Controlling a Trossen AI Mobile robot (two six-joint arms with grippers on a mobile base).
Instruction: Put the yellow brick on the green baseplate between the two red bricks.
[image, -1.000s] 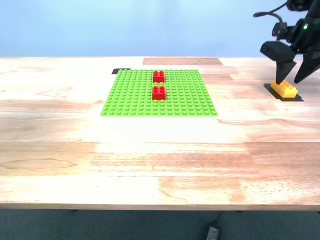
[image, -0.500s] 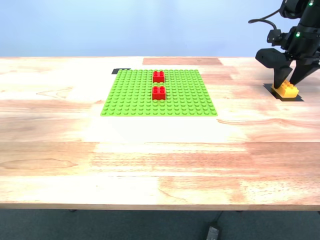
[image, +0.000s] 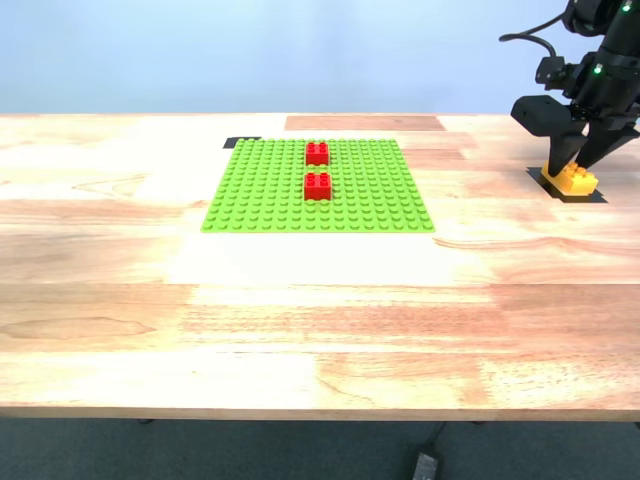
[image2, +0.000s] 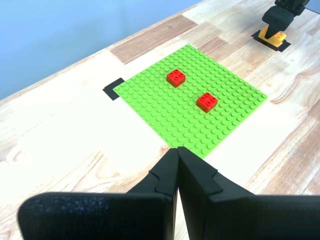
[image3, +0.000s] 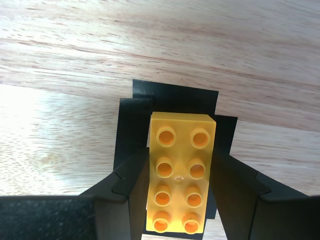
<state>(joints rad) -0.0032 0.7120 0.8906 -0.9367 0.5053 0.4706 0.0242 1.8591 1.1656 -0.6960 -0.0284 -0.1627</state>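
Observation:
The yellow brick (image: 572, 178) lies on a black tape mark at the exterior view's far right. My second gripper (image: 575, 165) stands over it, and in the second wrist view its fingers (image3: 135, 180) press both long sides of the brick (image3: 181, 180). The green baseplate (image: 270, 190) lies mid-table with two red bricks (image: 317, 153) (image: 318, 186) in a line and a small gap between them. My first gripper (image2: 177, 150) is shut and empty, hovering back from the baseplate (image2: 165, 115); it is outside the exterior view.
Black tape (image3: 175, 100) lies under the yellow brick. Another black tape piece (image: 240, 143) sits at the baseplate's far corner. The wooden table's front edge (image: 320, 410) runs across the exterior view. Bare wood lies between the baseplate and the yellow brick.
My second gripper has come down over the yellow brick and its fingers have narrowed onto it. The brick and the baseplate have not moved.

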